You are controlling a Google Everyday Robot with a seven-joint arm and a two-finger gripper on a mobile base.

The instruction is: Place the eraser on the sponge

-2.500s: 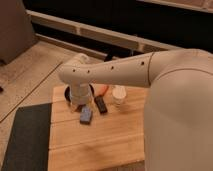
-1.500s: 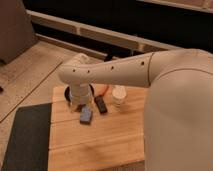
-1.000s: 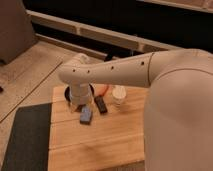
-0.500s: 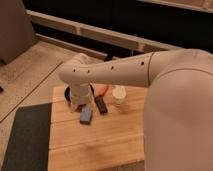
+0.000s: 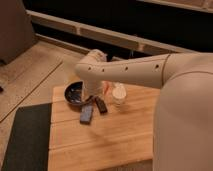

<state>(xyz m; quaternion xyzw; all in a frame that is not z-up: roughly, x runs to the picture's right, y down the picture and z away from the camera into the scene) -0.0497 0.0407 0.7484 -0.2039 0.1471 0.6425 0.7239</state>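
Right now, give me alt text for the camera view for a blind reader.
A pale robot arm reaches down towards a wooden table, its gripper beside a dark bowl and close to the black eraser. The blue-grey sponge lies beside the eraser; a white cup stands nearby.

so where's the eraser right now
Camera view, centre-left: the eraser lies on the wooden board between the sponge and the white cup, right by the gripper.

Dim, warm light is falling softly from above.
Everything is looking blurred; the arm (image 5: 131, 73) is shading the gripper (image 5: 95, 97), higher than the bowl (image 5: 74, 93) on the counter (image 5: 102, 142).
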